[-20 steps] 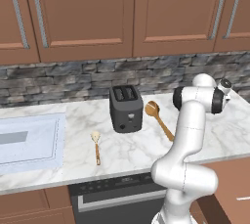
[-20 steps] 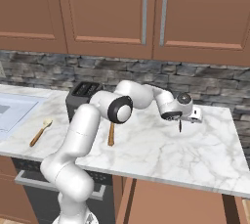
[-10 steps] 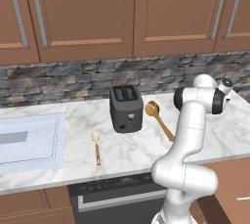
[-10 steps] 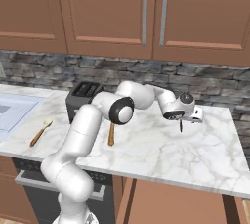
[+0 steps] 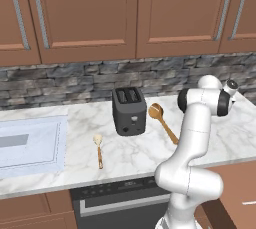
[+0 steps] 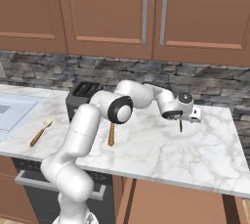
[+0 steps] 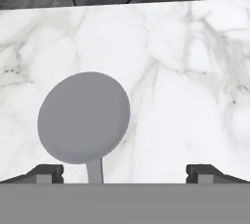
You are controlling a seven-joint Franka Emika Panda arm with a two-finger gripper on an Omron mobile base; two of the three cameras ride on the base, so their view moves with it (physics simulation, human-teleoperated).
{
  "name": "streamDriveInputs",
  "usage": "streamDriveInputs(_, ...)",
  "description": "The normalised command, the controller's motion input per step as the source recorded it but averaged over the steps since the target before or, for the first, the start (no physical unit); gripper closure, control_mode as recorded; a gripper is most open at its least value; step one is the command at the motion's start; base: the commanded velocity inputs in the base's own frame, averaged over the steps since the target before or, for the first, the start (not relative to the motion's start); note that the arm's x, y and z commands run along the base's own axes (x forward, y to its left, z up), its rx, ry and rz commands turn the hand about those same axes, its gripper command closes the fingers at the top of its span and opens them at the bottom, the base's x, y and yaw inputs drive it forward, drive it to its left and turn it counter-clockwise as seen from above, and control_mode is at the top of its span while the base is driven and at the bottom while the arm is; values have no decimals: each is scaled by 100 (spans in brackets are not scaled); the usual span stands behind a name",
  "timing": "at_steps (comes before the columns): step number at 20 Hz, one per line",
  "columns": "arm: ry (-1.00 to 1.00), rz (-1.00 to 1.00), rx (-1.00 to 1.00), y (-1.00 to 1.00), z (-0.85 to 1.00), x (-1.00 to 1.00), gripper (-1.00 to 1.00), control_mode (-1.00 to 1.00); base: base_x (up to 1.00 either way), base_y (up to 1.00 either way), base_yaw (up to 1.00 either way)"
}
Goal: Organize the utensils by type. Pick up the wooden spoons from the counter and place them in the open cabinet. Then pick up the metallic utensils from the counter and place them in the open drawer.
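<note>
A grey metallic spoon (image 7: 84, 118) lies on the white marble counter (image 7: 185, 71), its round bowl close under my open gripper (image 7: 125, 171) and nearer the left fingertip (image 7: 49, 171). In the right base view the gripper (image 6: 181, 123) hangs just above the counter's right part (image 6: 205, 145). The long golden-brown wooden spoon (image 5: 162, 122) (image 6: 111, 135) lies right of the toaster. On the counter left of the toaster rests the shorter pale-bowled wooden spoon (image 5: 99, 150) (image 6: 40, 131). The open cabinet is out of view; the open drawer shows below the counter's right part.
A black toaster (image 5: 129, 110) (image 6: 83, 98) stands mid-counter. At the far left is a sink (image 5: 30, 140). A stone backsplash (image 5: 75, 80) backs the counter under closed wall cabinets (image 5: 85, 13) with silver bar handles. An oven front (image 5: 120, 205) sits below.
</note>
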Motion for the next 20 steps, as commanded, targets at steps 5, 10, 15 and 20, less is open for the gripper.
streamDriveInputs(5,-2,0,0,16,0,0,-100,-100,0,0,0)
streamDriveInputs(10,0,0,0,4,-7,3,-100,-100,0,0,0)
streamDriveInputs(15,0,0,0,1,-25,11,-100,-100,0,0,0)
streamDriveInputs(20,0,0,0,2,-41,8,-100,-100,0,0,0)
